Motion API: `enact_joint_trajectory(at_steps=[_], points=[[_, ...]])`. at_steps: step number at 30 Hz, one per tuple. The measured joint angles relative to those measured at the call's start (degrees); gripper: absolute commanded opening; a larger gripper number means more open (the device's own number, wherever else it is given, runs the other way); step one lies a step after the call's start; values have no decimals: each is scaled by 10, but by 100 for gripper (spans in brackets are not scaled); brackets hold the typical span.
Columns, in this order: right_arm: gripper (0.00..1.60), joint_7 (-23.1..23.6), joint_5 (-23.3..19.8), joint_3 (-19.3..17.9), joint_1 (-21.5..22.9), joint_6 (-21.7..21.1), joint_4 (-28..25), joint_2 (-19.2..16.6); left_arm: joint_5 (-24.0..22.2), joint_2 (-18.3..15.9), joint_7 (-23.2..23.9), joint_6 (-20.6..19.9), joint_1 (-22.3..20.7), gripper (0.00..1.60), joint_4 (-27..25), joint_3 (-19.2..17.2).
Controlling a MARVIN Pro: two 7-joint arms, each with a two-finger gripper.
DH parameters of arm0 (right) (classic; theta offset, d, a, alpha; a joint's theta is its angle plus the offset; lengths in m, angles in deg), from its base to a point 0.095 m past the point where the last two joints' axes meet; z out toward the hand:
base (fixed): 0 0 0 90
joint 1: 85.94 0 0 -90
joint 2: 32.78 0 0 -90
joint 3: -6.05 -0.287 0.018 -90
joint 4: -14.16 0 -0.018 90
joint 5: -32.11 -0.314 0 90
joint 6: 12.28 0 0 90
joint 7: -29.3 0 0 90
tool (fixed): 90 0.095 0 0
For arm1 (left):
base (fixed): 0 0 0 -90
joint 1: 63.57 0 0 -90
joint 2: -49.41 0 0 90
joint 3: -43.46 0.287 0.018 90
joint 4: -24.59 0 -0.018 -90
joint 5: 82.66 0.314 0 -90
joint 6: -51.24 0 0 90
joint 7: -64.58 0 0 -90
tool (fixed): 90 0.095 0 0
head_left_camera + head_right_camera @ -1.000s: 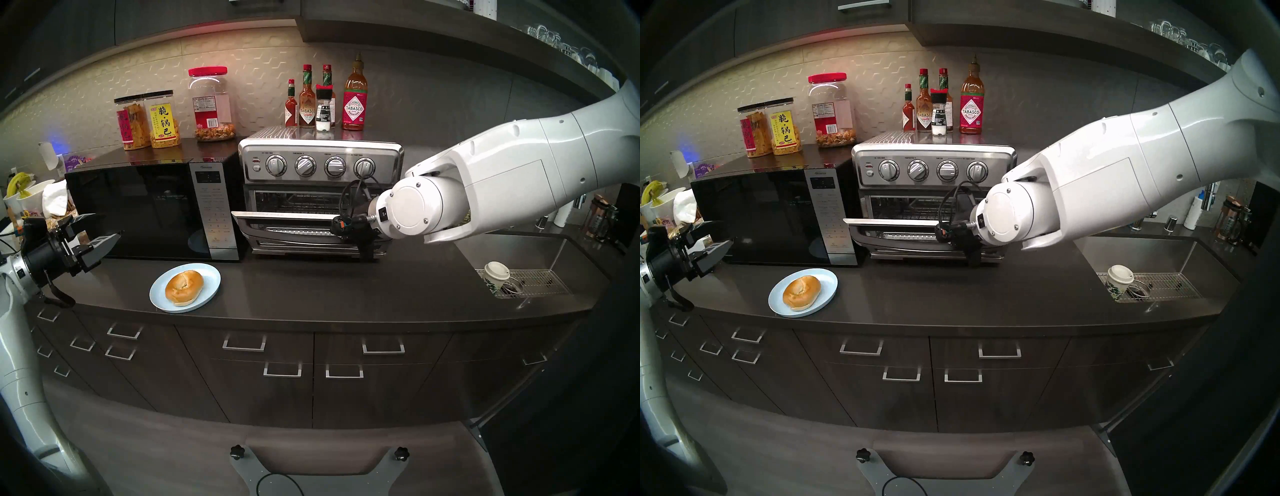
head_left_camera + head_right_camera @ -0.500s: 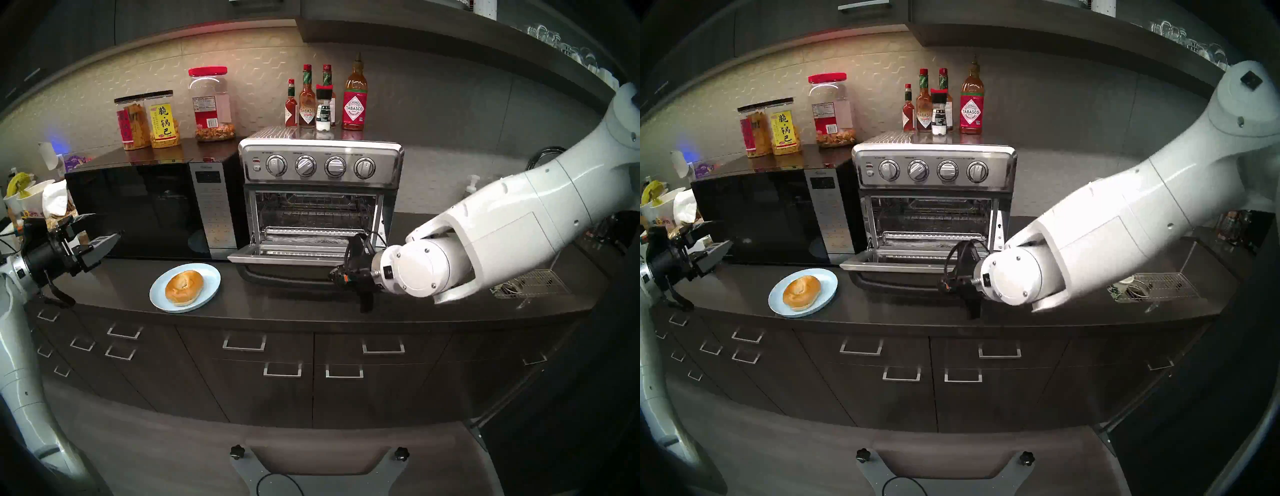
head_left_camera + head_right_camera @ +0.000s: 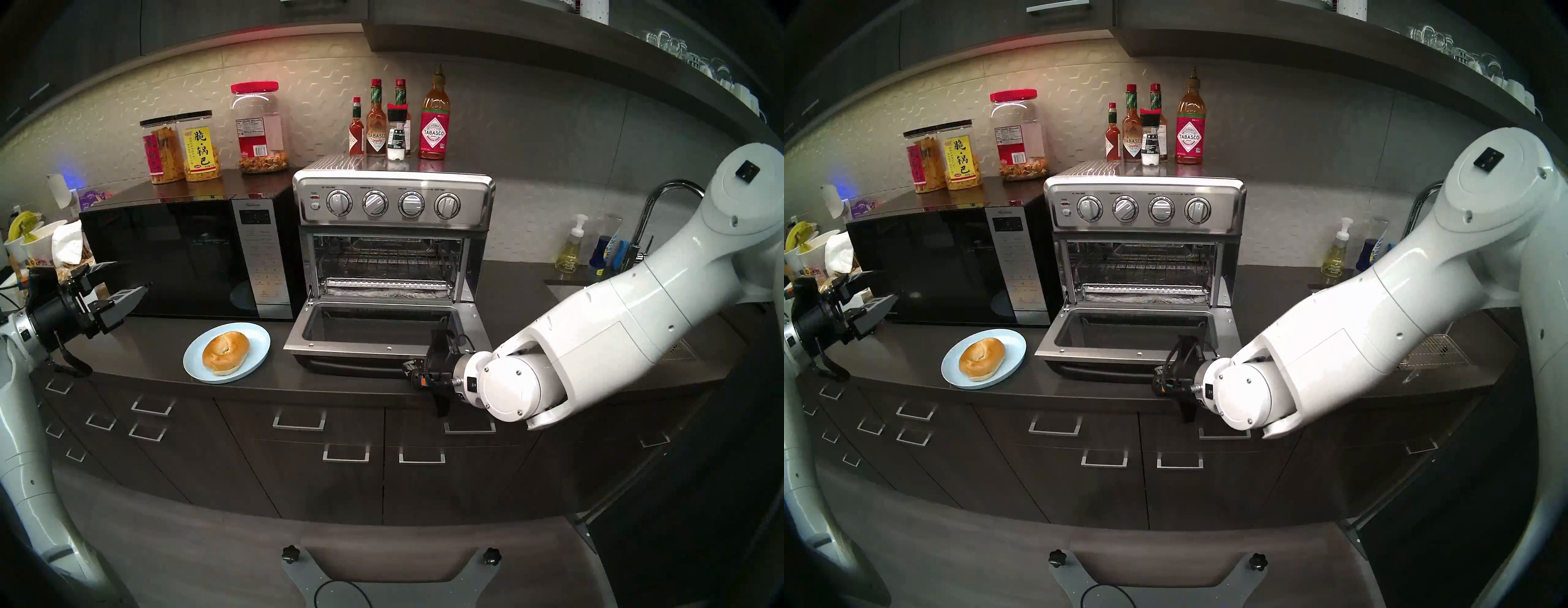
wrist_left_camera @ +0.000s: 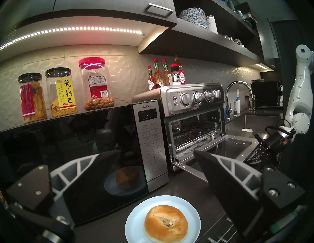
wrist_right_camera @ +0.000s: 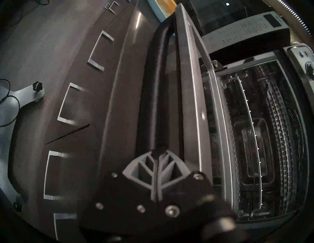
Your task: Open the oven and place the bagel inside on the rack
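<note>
The steel oven [image 3: 394, 199] stands with its glass door [image 3: 377, 333] dropped flat onto the counter. Inside, the wire rack [image 3: 386, 257] sits at mid height above a foil-lined tray [image 3: 382, 291]. The golden bagel [image 3: 225, 346] lies on a pale blue plate [image 3: 259, 343] left of the door. My right gripper [image 3: 408, 366] is shut, its joined fingertips [image 5: 158, 152] against the right end of the door's black handle [image 5: 161, 84]. My left gripper [image 3: 127, 280] hangs open and empty in front of the microwave, left of and above the bagel [image 4: 165, 224].
A black microwave [image 3: 186, 254] with snack jars [image 3: 199, 146] on top stands left of the oven. Sauce bottles [image 3: 433, 123] stand on the oven's top. A sink faucet [image 3: 662, 199] and soap bottle [image 3: 570, 250] are at the right. The open door reaches near the counter's front edge.
My right gripper moved down and toward the counter's front, taking the oven door from half open to flat open. The left arm, bagel and plate stayed still.
</note>
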Motion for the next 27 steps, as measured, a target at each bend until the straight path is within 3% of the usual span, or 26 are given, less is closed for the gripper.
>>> enact_joint_trajectory(at_steps=[7, 13, 23, 27], points=[[0, -88, 22, 3, -42, 10, 9, -6, 0, 0, 0, 0, 0, 160, 0, 0], [0, -136, 43, 16, -52, 10, 3, -15, 0, 0, 0, 0, 0, 160, 0, 0], [0, -204, 82, 89, -25, -4, -56, -63, 0, 0, 0, 0, 0, 160, 0, 0], [0, -219, 102, 140, -12, -11, -96, -88, 0, 0, 0, 0, 0, 160, 0, 0]])
